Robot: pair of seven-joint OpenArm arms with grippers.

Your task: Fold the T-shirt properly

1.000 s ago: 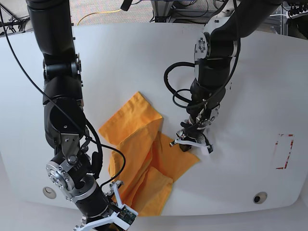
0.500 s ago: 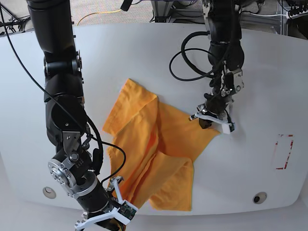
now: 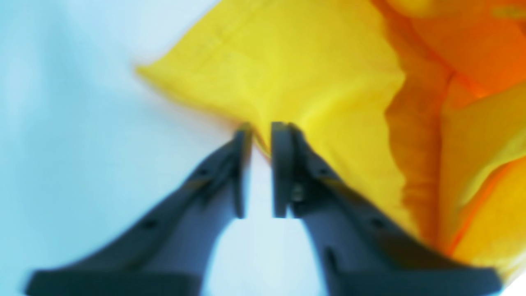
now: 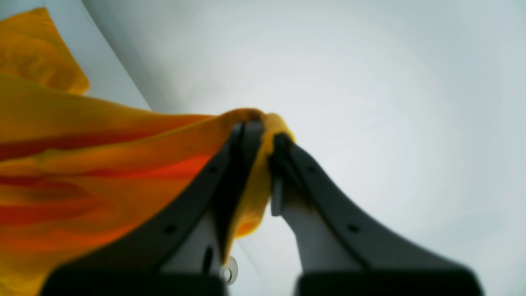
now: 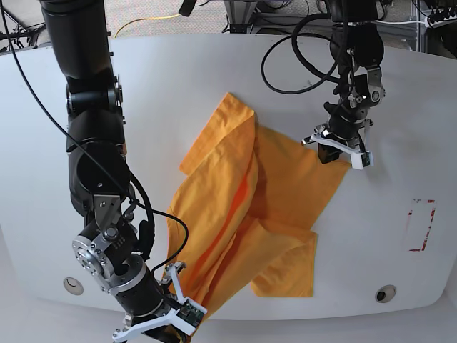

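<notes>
Base shows whole T-shirt [image 5: 243,214], right wrist the claw [image 4: 263,135] pinching hem

Robotics lab: white table [image 5: 214,71], cables [image 5: 143,23], metal frames [image 5: 246,14].

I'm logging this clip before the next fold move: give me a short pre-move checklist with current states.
1. Right gripper shut on the T-shirt: ok, cloth is pinched between its fingers.
2. Left gripper holding the shirt corner: not ok, a gap shows between its fingers, cloth only at the tips.
3. Shirt spread flat on the table: not ok, bunched folds run down the middle.
4. Lettering side facing up or down: cannot tell.
5. Shirt fully on the table: not ok, part of it is held up by the right gripper.
</notes>
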